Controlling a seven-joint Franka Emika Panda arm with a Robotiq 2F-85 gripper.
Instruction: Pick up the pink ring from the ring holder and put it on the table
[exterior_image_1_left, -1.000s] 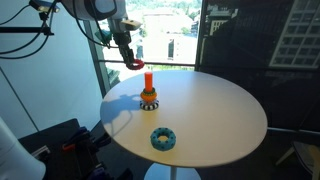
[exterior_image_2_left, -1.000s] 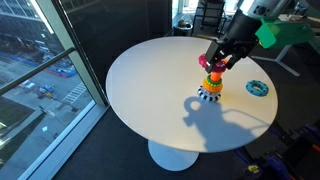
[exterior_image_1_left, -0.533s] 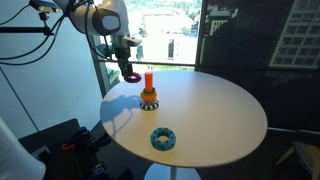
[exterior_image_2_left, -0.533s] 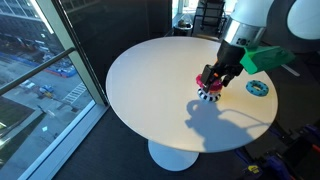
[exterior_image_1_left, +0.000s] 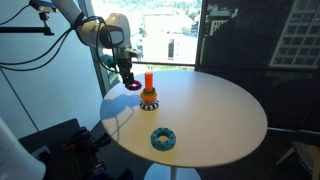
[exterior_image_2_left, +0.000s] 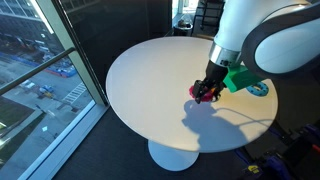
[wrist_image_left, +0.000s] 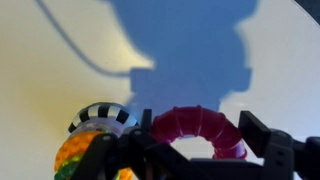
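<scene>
1. Progress first: the lift looks done. At the left of an exterior view, your end effector (exterior_image_1_left: 131, 82) is clenched on the pink ring (exterior_image_1_left: 133, 87), low over the counter (exterior_image_1_left: 220, 115) near its window-side edge. The ring is off the peg and clear of the stack.
2. Just to the right stands the ring holder (exterior_image_1_left: 148, 97). It is upright, its orange peg bare at the top, with the other rings stacked round its foot. The pink ring hangs just beside it and apart from it.
3. Further right and nearer the camera, the blue ring (exterior_image_1_left: 162, 138) lies flat on the counter, well apart from both.
4. The wrist view agrees. The ring holder (wrist_image_left: 97, 130) is at the left and the pink ring (wrist_image_left: 200, 128) at the right, pinched between the dark fingers (wrist_image_left: 272, 150). The end effector's shadow falls on the bare counter beyond.
5. What's left, as I judge it: lower the ring to the bare surface beside the ring holder, let go, and back away. The ring does not touch the counter yet, so treat the placing as not done.
</scene>
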